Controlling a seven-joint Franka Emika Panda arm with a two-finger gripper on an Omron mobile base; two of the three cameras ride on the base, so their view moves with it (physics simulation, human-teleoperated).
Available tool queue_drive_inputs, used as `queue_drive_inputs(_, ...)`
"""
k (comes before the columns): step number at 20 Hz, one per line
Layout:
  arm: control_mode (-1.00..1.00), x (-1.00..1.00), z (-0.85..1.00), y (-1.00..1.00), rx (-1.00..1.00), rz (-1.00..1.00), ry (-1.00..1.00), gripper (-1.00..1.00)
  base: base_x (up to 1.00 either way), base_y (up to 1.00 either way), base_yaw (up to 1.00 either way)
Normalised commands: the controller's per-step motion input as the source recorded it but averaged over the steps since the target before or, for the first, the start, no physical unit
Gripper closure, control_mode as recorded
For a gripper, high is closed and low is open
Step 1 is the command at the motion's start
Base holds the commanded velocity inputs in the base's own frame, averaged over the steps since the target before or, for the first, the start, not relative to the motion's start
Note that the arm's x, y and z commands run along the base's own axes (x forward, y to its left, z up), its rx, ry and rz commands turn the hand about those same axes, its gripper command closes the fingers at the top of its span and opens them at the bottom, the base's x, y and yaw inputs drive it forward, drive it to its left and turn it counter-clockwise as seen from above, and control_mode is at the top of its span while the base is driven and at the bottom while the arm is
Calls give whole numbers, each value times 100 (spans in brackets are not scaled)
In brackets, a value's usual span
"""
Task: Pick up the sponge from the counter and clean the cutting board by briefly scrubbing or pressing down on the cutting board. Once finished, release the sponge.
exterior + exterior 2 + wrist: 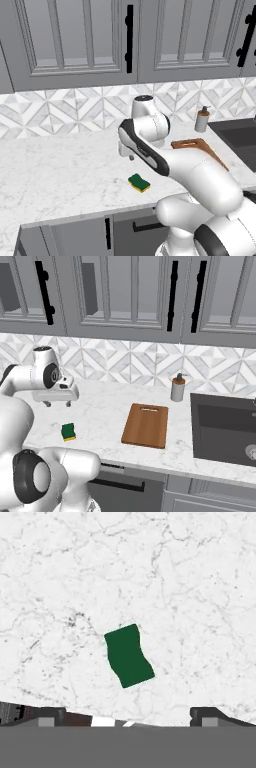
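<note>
Green-topped sponge [139,182] flat on marble counter [60,170], well apart from wooden cutting board [146,425].

I see a sponge [139,183] with dark green top over yellow, a reddish-brown wooden cutting board [146,425], and a white counter [60,170] veined faintly grey.

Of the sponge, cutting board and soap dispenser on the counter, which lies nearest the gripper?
The sponge: it lies directly beneath the gripper.
</note>
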Motion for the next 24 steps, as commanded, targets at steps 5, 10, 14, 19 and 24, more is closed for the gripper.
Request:
queue_drive_inputs(5, -100, -5, -62, 6, 0, 27, 1, -100, 0, 0, 0)
queue_drive_inputs(10, -100, 9, -55, 0, 0, 32, 8, -100, 0, 0, 0)
queue_drive_inputs(14, -100, 17, -55, 0, 0, 28, 12, -100, 0, 0, 0)
queue_drive_inputs(19, -100, 31, -36, 0, 0, 8, 12, -100, 0, 0, 0)
queue_drive_inputs(24, -100, 26, -26, 3, 0, 1, 9, -100, 0, 0, 0)
